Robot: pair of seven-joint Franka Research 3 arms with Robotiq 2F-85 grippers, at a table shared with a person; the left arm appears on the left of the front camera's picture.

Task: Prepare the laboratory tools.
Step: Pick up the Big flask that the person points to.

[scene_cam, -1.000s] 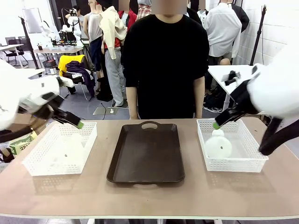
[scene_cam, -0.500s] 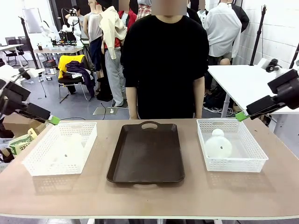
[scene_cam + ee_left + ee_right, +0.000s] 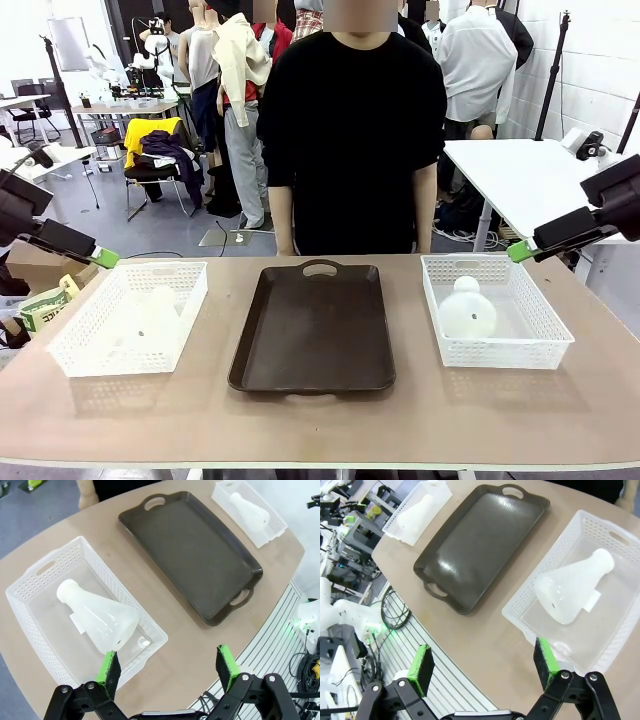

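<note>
Both flasks are in their baskets, neither gripper holding anything.

Left gripper (image 3: 167, 665): jaws spread wide, empty. It sits high, off the bench's (image 3: 320, 425) left edge, above and clear of everything.
Right gripper (image 3: 484, 665): same, jaws wide apart, empty. It is raised by the far right corner of the bench, with the green pad tip just over the right basket's far rim in the front view.

Left flask (image 3: 97, 617): lying on its side in the left white mesh basket (image 3: 30, 580), neck pointing roughly toward the far edge and wide base toward the robot's side. The basket sits near the bench's left edge.
Right flask (image 3: 572, 590): also on its side, in the right white mesh basket (image 3: 615, 540) near the right edge, with the same orientation, neck toward the far edge.

Dark brown tray (image 3: 315, 330): mid-bench between the two baskets, apart from both. It has nothing on it, and one handle faces the far edge.

Person (image 3: 350, 130) in a black top stands at the far edge behind the tray. I can't see their hands past the bench edge.
</note>
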